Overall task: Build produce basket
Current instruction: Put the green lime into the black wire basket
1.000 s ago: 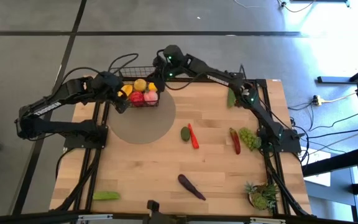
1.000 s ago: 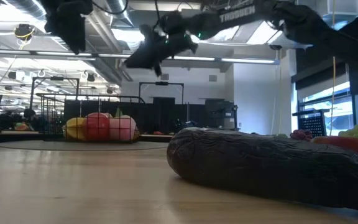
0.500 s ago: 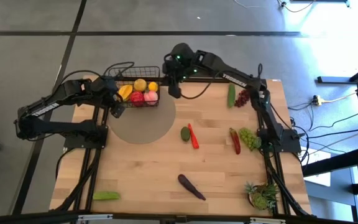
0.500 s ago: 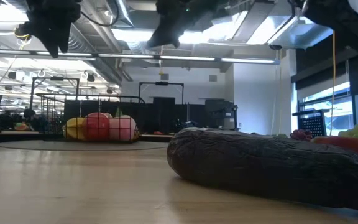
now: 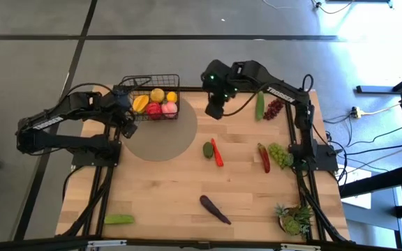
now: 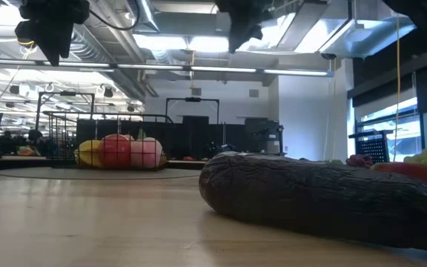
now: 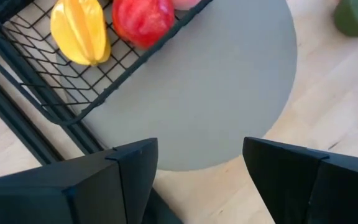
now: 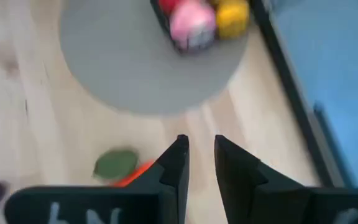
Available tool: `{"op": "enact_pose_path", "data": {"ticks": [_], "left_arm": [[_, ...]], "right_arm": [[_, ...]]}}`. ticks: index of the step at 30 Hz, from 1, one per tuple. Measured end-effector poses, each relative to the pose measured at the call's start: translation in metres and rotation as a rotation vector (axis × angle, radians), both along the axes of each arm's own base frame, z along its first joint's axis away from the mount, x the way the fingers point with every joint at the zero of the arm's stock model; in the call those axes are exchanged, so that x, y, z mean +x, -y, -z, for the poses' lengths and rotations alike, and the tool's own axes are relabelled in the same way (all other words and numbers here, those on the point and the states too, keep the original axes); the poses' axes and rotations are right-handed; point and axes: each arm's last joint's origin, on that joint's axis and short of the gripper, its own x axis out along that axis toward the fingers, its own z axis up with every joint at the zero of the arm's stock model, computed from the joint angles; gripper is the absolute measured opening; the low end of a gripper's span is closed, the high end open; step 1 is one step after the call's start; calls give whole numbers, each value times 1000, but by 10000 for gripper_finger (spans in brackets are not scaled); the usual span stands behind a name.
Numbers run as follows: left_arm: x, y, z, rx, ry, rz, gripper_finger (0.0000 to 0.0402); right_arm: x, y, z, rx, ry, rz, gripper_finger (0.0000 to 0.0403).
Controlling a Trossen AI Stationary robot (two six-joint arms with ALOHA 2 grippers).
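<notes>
Near edge of table [image 5: 159,202]: green cucumber [image 5: 119,219] at the left corner, lying along the edge; dark eggplant [image 5: 215,209] at centre, long axis diagonal; spiky potted plant [image 5: 296,217] at the right corner; mid-table: small green fruit [image 5: 208,149] touching a red chili [image 5: 217,153] that runs roughly near-to-far; second red chili [image 5: 264,157] and green grapes [image 5: 280,155] by the right side; farther right: upright-lying green vegetable [image 5: 259,107] beside dark grapes [image 5: 273,109]; grey round mat [image 5: 160,136] at far left carries the basket [image 5: 152,98] on its far rim, long axis left-right, holding yellow, orange, red and pink produce; left gripper [image 5: 125,123] just left of the basket, jaws wide apart, empty; right gripper [image 5: 215,108] right of the basket above bare wood, fingers [image 8: 176,163] nearly closed, a narrow gap between them, holding nothing
</notes>
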Motion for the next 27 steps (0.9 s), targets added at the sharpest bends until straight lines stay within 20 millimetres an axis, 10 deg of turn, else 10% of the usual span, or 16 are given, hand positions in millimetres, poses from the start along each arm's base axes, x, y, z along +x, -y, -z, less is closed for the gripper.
{"op": "enact_pose_path", "data": {"ticks": [12, 27], "left_arm": [[-13, 10, -5, 39, 52, 50, 225], [-19, 11, -7, 70, 58, 86, 225]], "right_arm": [[-3, -41, 12, 252, -124, 326, 69], [0, -35, 19, 374, -139, 367, 98]]}}
